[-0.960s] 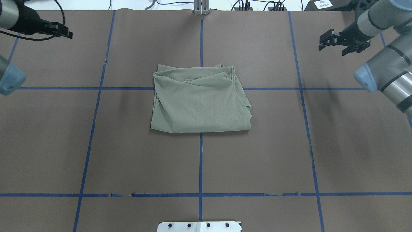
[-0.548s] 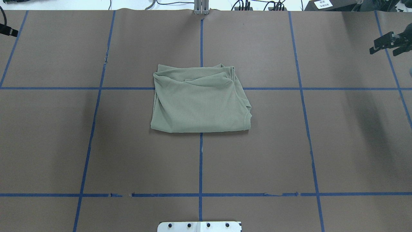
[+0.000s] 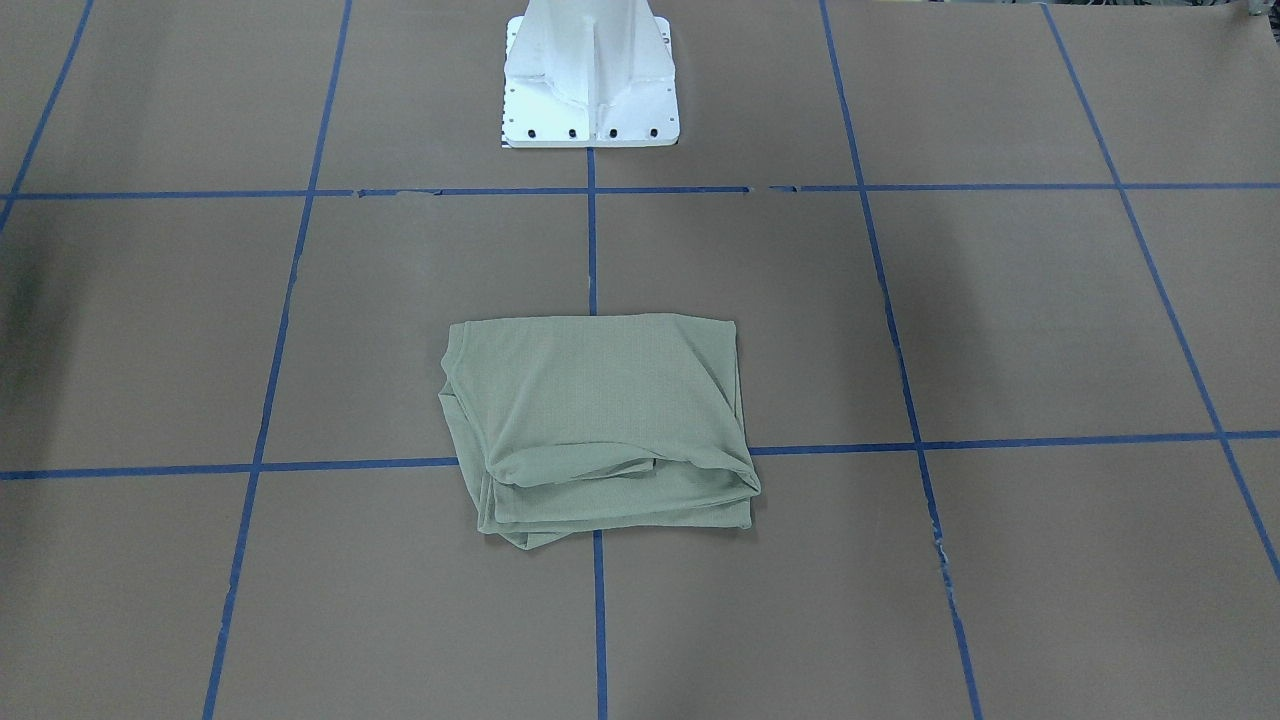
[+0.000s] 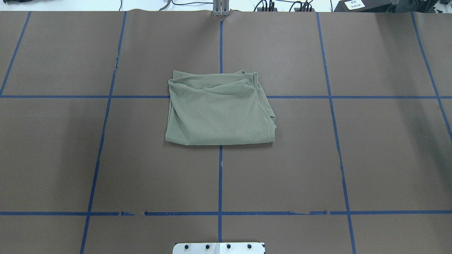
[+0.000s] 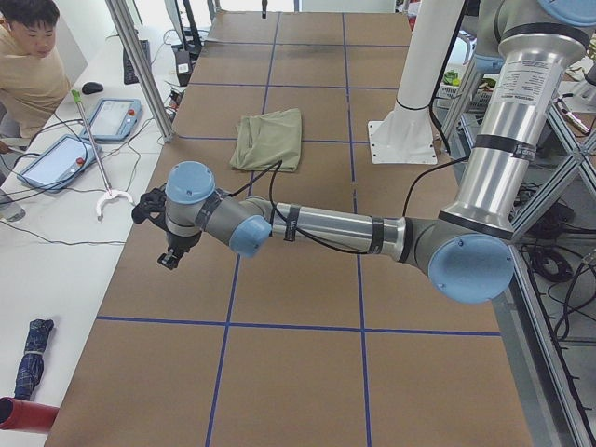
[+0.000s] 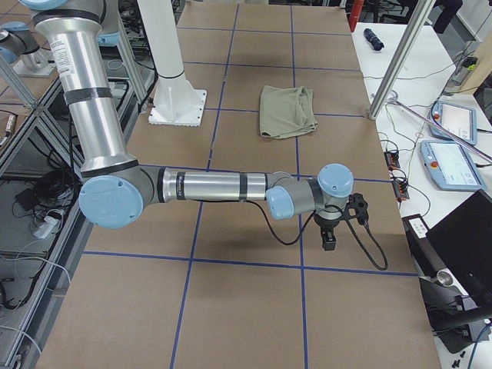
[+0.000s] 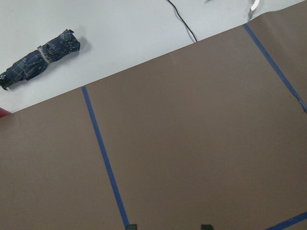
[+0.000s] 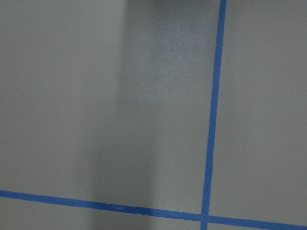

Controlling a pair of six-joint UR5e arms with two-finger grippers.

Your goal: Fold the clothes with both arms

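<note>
While both arms reach out low to either side, we see the brown-papered table (image 4: 317,169) spread wide around the white pedestal (image 3: 590,80), crossed by blue tape lines. Our left arm (image 5: 326,228) stretches from the pedestal's left toward that end's paper edge. Our right arm (image 6: 215,186) does likewise on the pedestal's right. Straight out from the pedestal, on the centre tape line and well apart from it, the sage-green shirt (image 4: 219,113) lies folded into a rough rectangle. Its edge nearest the pedestal is straight, and its far edge shows loose stacked layers. Wide paper separates it from both arms. The left gripper (image 5: 170,253) hangs at the paper's edge, its fingertips (image 7: 132,226) parted, holding nothing. The right gripper (image 6: 330,240) points down, and it is fully open.
</note>
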